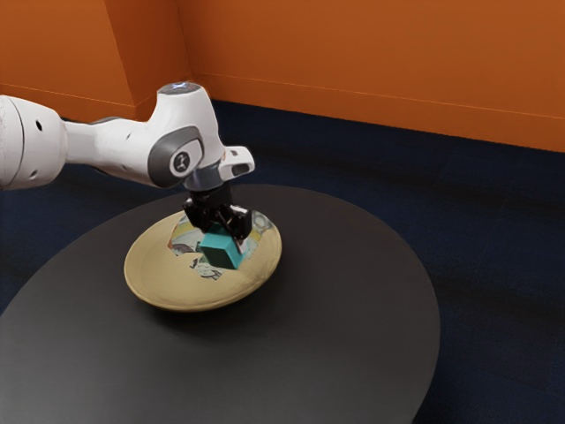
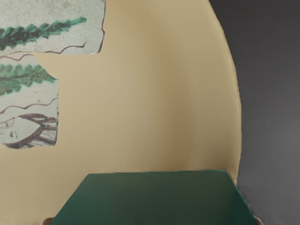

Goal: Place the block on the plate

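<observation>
In the exterior view I count one robot arm (image 1: pixel 124 148) at the upper left, one gripper (image 1: pixel 222 232) near the middle, one block (image 1: pixel 221 249) and one plate (image 1: pixel 159 278) there also. Of tables (image 1: pixel 335 336), there is one, at lower centre.

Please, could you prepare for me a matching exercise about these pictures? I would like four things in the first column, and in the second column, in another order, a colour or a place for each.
Things
1. Block
2. Plate
3. Table
4. Wall

Colour or place
A. orange, behind the table
B. held between the two fingers of the gripper
C. dark, with a rounded edge
D. tan, with patterned patches

Right pairs: 1-B, 2-D, 3-C, 4-A
</observation>
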